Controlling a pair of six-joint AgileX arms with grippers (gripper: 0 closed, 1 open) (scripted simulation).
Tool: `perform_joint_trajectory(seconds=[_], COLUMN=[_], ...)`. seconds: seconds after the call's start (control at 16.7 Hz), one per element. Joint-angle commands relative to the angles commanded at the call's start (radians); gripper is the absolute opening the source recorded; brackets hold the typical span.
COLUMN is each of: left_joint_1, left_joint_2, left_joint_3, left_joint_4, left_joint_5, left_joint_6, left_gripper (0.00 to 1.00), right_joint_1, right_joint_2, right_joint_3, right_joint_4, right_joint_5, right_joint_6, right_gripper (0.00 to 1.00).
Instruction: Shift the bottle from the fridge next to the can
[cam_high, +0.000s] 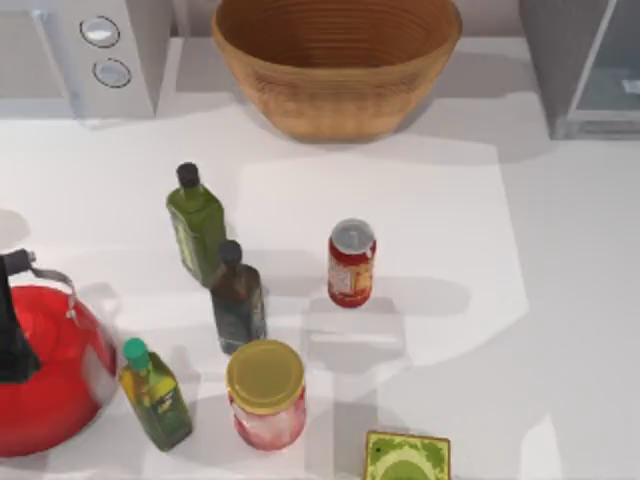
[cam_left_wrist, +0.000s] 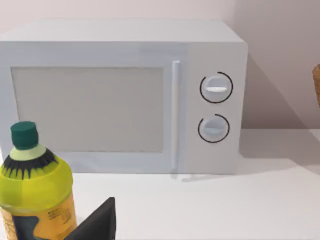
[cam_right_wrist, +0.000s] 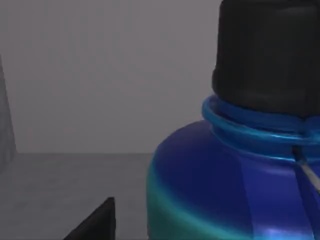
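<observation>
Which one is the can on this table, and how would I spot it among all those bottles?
Start at the big woven basket at the table's far edge. Straight toward the near side from it stands the can, alone to the right of the dark glass bottle. It is red, short, silver-topped, with no neck or cap.

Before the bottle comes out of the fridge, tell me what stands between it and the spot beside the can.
Nothing visible stands on the bare table between the fridge and the right side of the can. The bottle sits against grey walls, close before the right wrist camera. The dark glass bottle and jar crowd the can's left.
</observation>
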Motion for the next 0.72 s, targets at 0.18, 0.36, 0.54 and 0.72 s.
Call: perform_joint_trajectory(seconds=[0.18, 0.36, 0.54, 0.72], left_joint_1=[0.000, 0.000, 0.000, 0.000], left_joint_2=[0.000, 0.000, 0.000, 0.000], left_joint_3=[0.000, 0.000, 0.000, 0.000], left_joint_4=[0.000, 0.000, 0.000, 0.000], left_joint_5=[0.000, 0.000, 0.000, 0.000], left_joint_6=[0.000, 0.000, 0.000, 0.000], left_gripper=[1.00, 1.00, 1.00, 1.00], right_joint_1=[0.005, 0.005, 0.005, 0.005], right_joint_2=[0.024, 0.024, 0.024, 0.024], right_joint_3=[0.050, 0.050, 0.050, 0.050], right_joint_4=[-0.029, -0.029, -0.029, -0.029], right_joint_5=[0.005, 0.005, 0.005, 0.005], right_joint_6=[0.000, 0.000, 0.000, 0.000], right_gripper=[1.00, 1.00, 0.77, 0.55])
